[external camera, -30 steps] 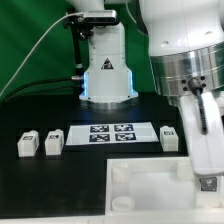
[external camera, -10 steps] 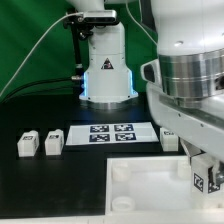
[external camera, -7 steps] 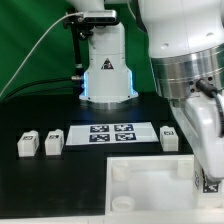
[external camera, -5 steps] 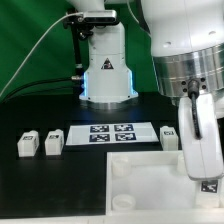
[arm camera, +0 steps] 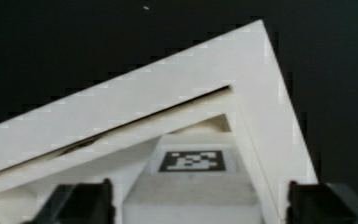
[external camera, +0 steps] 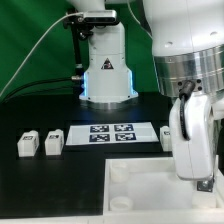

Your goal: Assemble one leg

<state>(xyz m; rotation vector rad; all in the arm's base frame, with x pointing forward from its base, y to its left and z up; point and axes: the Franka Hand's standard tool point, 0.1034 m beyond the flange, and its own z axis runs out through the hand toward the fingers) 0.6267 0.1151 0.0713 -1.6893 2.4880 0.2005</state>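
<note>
My gripper (external camera: 200, 180) hangs at the exterior view's right, over the right part of the large white tabletop (external camera: 140, 188). It is open around a small white leg (external camera: 203, 184), whose marker tag shows just below the fingers. In the wrist view the leg (arm camera: 202, 185) lies in the gap between the two dark fingertips (arm camera: 78, 205), with its tag facing the camera. The tabletop's corner (arm camera: 247, 70) lies beyond it. Whether the leg touches the tabletop is not visible. Three more legs stand on the black table, two at the left (external camera: 27, 144) (external camera: 53, 143) and one at the right (external camera: 169, 138).
The marker board (external camera: 111, 133) lies flat behind the tabletop, between the loose legs. The robot's white base (external camera: 107, 70) stands at the back with a green backdrop behind it. A round corner socket (external camera: 120, 172) shows on the tabletop's left.
A second ago the wrist was turned. It has turned back, and the gripper and leg have shifted slightly left over the tabletop.
</note>
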